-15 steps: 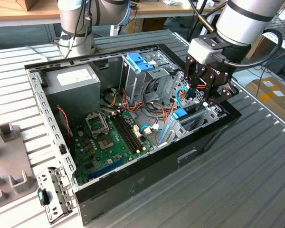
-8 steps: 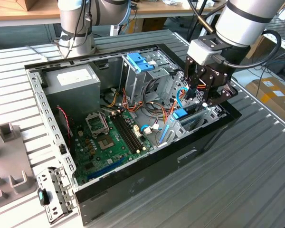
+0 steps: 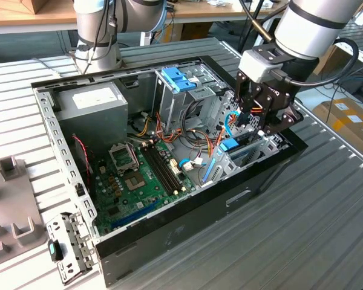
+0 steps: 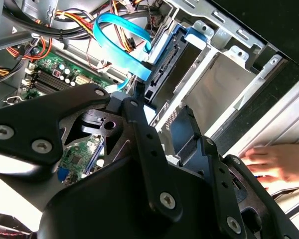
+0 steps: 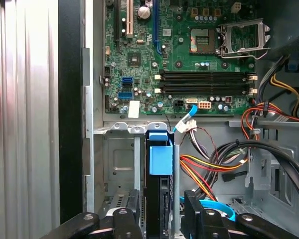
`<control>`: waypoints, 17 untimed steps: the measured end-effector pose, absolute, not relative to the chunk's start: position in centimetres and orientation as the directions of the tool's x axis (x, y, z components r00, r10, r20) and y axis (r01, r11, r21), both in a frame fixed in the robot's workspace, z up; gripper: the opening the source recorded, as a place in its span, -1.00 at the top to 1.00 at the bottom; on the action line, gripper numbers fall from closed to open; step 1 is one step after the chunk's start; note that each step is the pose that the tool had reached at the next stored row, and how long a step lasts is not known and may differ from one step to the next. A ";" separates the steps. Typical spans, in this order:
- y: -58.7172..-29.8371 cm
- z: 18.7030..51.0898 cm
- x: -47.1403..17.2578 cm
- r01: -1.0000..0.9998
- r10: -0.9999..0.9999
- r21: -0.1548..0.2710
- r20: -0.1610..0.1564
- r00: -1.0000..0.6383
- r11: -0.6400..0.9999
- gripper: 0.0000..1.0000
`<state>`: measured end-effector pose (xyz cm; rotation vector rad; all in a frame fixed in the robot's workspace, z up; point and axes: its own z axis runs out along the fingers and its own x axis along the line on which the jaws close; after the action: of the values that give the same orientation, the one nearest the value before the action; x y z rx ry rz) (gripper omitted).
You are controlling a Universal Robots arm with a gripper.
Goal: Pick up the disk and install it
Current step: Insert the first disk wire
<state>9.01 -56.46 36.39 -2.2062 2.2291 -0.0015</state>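
Note:
The disk stands on edge in the drive bay at the exterior view's right end of the open computer case. Its blue side rail faces up in the first wrist view. In the second wrist view the disk has a blue cable running to its end. My gripper hangs right over the bay. Its fingers flank the disk's upper edge with a small gap on each side, so the gripper is open.
The green motherboard lies on the case floor. A grey box with a white sticker and a light-blue latch sit at the back. Orange and black cables crowd the bay. A person's hand rests outside the case wall.

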 end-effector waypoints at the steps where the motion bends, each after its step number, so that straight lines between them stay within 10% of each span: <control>1: -56.5 36.8 9.0 -1.000 -1.000 -0.004 -0.003 -0.010 0.010 0.03; 17: -56.3 38.0 9.2 -1.000 -1.000 -0.004 -0.003 -0.010 0.010 0.03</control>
<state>9.19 -56.34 37.96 -2.2061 2.2293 -0.0015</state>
